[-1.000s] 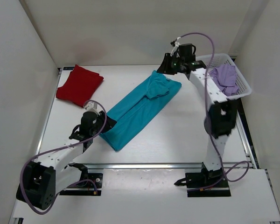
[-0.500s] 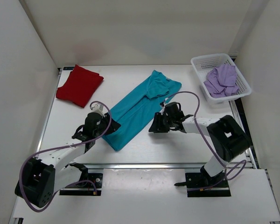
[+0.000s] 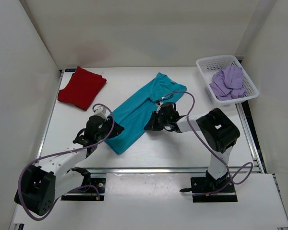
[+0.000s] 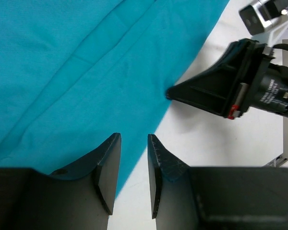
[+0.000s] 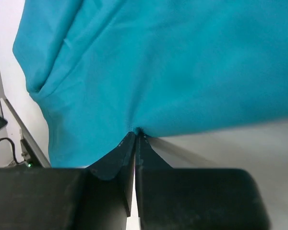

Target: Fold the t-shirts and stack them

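Grip on your right side first: your right gripper [image 5: 135, 136] has its jaws pressed flat together with no gap, clamped on the long edge of the teal t-shirt [image 3: 137, 109]; in the right wrist view the cloth puckers to a small point just where the tips meet; in the left wrist view the same tool lies low over the table [image 3: 182, 143], its black tips touching the shirt's hem on the side facing the right edge.

Your left gripper [image 4: 132, 178] has its jaws a narrow slit apart, with nothing gripped between them; it sits over the near end of the teal shirt, close to that end's hem, with teal cloth showing through the gap; you cannot tell from these views whether the tips rest on the fabric or hang just above it.

The teal shirt itself lies as a long folded strip, running on a slant across the middle of the table from the near-left side toward the far-right side, with a bunched sleeve at its far end.

Your red t-shirt [image 3: 81, 87] lies folded by the far-left corner, well apart from both tools; the lavender t-shirt [image 3: 228, 81] sits crumpled inside the white mesh basket [image 3: 216, 58] at the far-right corner.

As for writing, small white print shows on the black motor barrel behind the right tool in the left wrist view; it is too small to read.
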`<state>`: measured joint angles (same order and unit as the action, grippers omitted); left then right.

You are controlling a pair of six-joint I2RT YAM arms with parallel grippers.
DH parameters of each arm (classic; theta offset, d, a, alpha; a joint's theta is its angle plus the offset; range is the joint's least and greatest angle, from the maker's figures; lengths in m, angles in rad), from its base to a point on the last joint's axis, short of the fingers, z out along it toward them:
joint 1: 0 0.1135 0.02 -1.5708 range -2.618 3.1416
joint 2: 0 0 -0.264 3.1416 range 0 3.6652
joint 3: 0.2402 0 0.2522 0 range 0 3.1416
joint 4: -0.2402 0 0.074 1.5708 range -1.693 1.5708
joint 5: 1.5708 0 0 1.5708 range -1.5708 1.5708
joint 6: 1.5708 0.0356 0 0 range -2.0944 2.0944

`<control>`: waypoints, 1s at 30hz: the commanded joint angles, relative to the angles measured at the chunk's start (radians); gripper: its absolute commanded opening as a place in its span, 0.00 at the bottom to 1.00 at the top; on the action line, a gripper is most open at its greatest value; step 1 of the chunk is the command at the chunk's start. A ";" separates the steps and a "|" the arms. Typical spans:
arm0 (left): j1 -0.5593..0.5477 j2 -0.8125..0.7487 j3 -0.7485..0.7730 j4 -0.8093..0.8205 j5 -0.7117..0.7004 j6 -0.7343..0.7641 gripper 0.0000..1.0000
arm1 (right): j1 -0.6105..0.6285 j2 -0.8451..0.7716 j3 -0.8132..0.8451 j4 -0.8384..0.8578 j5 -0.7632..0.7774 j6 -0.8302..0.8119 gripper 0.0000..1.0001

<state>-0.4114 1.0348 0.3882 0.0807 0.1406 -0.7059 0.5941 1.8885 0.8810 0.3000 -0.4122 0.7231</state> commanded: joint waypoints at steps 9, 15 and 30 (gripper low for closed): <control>-0.110 0.037 0.012 -0.051 -0.036 0.068 0.42 | -0.434 -0.278 -0.137 -0.321 -0.172 -0.260 0.23; -0.193 0.076 0.020 -0.148 -0.124 0.134 0.45 | -0.425 -0.546 -0.364 -0.243 -0.088 -0.177 0.39; -0.308 0.180 0.003 -0.211 0.031 0.175 0.53 | -0.272 -1.152 -0.626 -0.633 0.079 -0.065 0.50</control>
<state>-0.7094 1.2251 0.3920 -0.0067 0.1684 -0.5571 0.3252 0.8051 0.2447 -0.2462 -0.3397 0.6312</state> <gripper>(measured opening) 0.531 0.491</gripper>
